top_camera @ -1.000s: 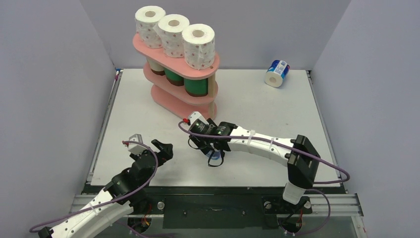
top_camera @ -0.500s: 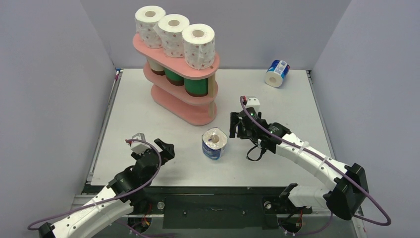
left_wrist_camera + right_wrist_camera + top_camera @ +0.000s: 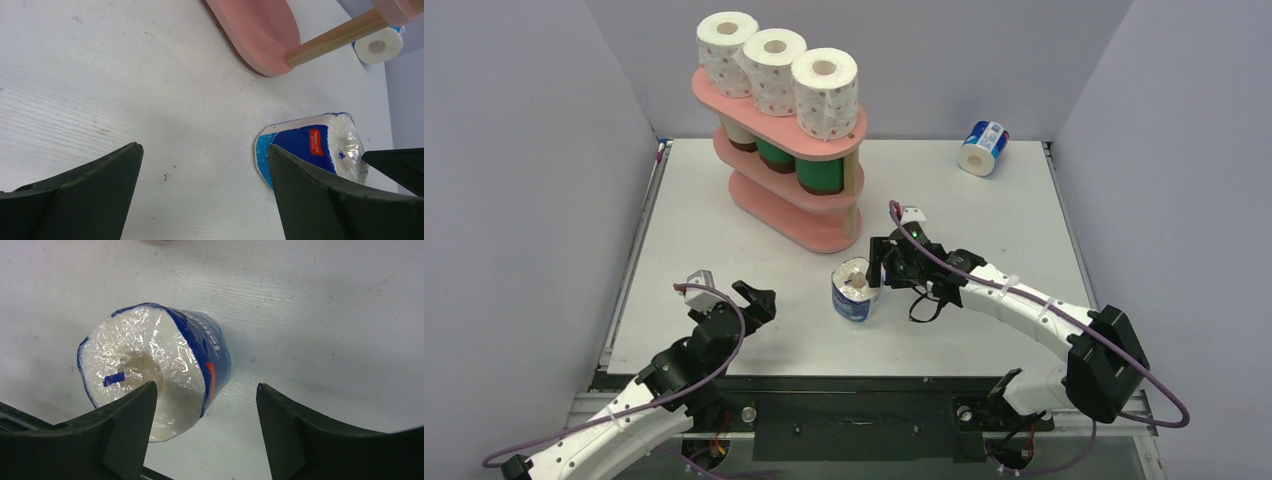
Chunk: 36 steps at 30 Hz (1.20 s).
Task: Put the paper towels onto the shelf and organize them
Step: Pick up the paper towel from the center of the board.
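Right gripper [image 3: 876,270] nearer blue roll [image 3: 856,290], shelf [image 3: 260,35] cropped

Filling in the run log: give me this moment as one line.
left gripper: open, empty | right gripper: open beside upright blue-wrapped roll | shelf: holds six rolls | far roll: on its side

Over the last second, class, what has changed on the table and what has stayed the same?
The right gripper let go of the near blue-wrapped roll, leaving it standing on the table. It swung away to the right, then came back; its open jaws now sit beside the roll. Unchanged: the open left gripper, the loaded shelf, the far blue-wrapped roll.
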Each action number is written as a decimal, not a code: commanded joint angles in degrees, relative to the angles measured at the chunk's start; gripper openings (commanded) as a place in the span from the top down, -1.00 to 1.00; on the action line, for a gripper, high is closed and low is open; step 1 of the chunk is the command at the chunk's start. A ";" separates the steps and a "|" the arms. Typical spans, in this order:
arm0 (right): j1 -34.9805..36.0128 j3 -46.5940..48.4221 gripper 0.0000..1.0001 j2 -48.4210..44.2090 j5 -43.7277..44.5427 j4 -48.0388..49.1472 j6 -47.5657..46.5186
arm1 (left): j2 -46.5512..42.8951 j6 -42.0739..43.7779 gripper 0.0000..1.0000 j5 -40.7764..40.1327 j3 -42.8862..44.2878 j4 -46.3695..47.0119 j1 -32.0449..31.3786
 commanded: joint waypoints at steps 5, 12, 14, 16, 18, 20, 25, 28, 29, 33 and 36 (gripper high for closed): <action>0.90 1.67 -0.28 3.45 -0.31 1.16 -1.19 | -0.28 -2.48 -0.89 0.55 -1.09 -0.21 0.15; 2.82 2.75 -0.10 6.91 -0.63 1.58 -0.89 | 0.80 -2.65 -0.89 1.44 -1.43 0.51 0.14; 3.25 3.39 0.04 7.76 -0.53 1.38 -0.60 | 0.53 -2.62 -0.89 1.45 -1.52 0.45 0.10; 3.31 3.86 0.19 8.13 -0.47 1.16 -0.40 | 0.26 -2.64 -0.89 1.41 -1.62 0.27 0.13; 3.28 4.27 0.31 7.69 0.01 0.68 -0.18 | -0.09 -2.67 -0.89 1.45 -1.79 0.08 0.14; 3.34 5.14 0.39 6.63 0.44 0.27 0.07 | -0.49 -2.77 -0.89 1.39 -2.01 -0.13 0.15; 3.56 8.98 0.44 4.89 2.03 -1.02 0.96 | -0.76 -2.66 -0.89 0.88 -2.33 -0.02 0.10; 3.16 12.51 0.46 6.09 2.79 -1.22 1.58 | -0.58 -2.29 -0.89 0.30 -2.04 -0.01 0.12; 2.79 13.21 0.46 7.07 2.72 -1.21 2.03 | -0.54 -2.12 -0.89 0.13 -1.93 -0.13 0.14; 1.59 18.05 0.47 10.63 2.67 -1.02 3.40 | -0.87 -1.13 -0.89 -1.01 -1.35 -0.38 0.15; 0.74 20.59 0.48 13.35 2.23 -0.80 4.12 | -0.93 -0.17 -0.89 -1.82 -1.57 1.34 0.15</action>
